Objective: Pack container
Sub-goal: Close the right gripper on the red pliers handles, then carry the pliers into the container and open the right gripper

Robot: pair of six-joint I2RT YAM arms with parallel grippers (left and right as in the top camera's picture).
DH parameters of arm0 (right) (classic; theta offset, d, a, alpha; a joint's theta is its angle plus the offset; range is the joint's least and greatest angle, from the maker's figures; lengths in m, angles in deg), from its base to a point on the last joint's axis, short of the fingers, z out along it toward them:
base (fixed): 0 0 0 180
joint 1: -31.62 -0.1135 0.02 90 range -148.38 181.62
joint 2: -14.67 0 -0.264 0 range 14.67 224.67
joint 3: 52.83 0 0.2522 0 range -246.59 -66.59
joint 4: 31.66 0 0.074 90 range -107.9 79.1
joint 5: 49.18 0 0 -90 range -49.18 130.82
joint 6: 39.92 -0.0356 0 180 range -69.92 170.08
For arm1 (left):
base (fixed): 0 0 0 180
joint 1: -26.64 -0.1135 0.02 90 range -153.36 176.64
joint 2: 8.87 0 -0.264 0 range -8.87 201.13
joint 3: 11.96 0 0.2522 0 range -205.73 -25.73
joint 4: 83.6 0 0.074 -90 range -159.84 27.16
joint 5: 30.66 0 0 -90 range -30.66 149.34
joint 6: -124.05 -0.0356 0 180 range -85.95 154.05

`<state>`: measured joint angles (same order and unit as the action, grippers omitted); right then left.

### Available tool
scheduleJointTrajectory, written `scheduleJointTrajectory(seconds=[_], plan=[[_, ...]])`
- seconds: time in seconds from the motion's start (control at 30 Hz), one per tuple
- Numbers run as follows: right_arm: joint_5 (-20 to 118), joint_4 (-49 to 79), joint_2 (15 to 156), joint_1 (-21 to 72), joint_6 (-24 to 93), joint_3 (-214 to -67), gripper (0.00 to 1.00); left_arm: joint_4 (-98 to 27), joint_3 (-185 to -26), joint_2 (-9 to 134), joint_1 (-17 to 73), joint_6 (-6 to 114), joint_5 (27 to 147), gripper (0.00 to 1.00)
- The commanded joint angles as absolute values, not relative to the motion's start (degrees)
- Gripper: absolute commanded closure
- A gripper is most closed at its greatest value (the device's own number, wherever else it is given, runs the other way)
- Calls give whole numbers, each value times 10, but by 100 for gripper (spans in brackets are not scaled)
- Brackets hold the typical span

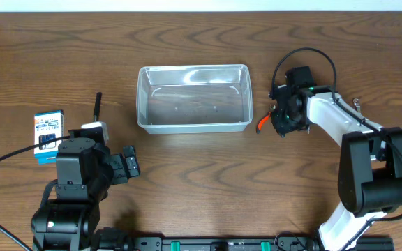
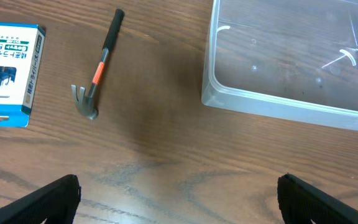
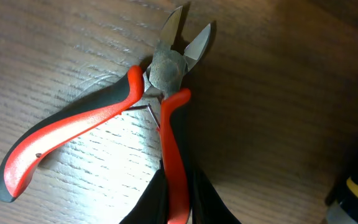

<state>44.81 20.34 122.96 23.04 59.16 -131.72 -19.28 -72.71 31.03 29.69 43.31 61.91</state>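
Right claw [image 3: 178, 194] pinching cutters [image 3: 166, 68], just beside container [image 1: 194, 126] edge

1. Seen from overhead, the container [image 1: 194, 97] sat on the table [image 1: 201, 195] near its middle, toward twelve o'clock.
2. The cutters [image 3: 165, 68] lay on the table at the container's four o'clock, just beside its corner.
3. The hammer [image 2: 99, 67] lay at the container's nine o'clock, well apart.
4. The box [image 1: 47, 127] lay at the hammer's eight o'clock.

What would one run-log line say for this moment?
right gripper: shut on cutters | left gripper: open | container: empty | hammer, box: outside it
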Motion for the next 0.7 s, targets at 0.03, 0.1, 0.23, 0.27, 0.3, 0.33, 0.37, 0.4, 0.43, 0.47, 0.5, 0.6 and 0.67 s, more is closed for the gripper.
scheduleJointTrajectory(seconds=[0.03,0.1,0.23,0.27,0.3,0.33,0.37,0.4,0.43,0.47,0.5,0.6,0.67], plan=[[456,234,1218,242,532,-1387,99,-193,-739,309,296,442,612,2],[452,271,1198,235,533,-1436,99,-193,-739,309,296,442,612,2],[382,319,1155,210,520,-1524,99,-193,-739,311,296,442,612,2],[369,323,1143,201,520,-1542,99,-193,-739,311,296,442,612,2],[357,323,1131,190,521,-1558,99,-193,-739,311,296,442,612,2],[351,321,1123,181,521,-1569,99,-193,-739,311,296,442,612,2],[349,320,1117,171,527,-1578,99,-193,-739,311,296,442,612,2],[351,320,1113,159,541,-1587,99,-193,-739,311,296,442,612,2],[355,321,1113,144,557,-1593,99,-193,-739,311,296,442,612,2],[368,324,1113,129,584,-1597,99,-193,-739,311,296,442,612,2],[391,328,1114,110,628,-1597,99,-193,-739,311,296,442,612,2],[437,341,1125,65,716,-1596,99,-193,-739,311,296,442,612,2],[457,345,1140,40,772,-1596,99,-193,-739,311,296,442,612,2]])
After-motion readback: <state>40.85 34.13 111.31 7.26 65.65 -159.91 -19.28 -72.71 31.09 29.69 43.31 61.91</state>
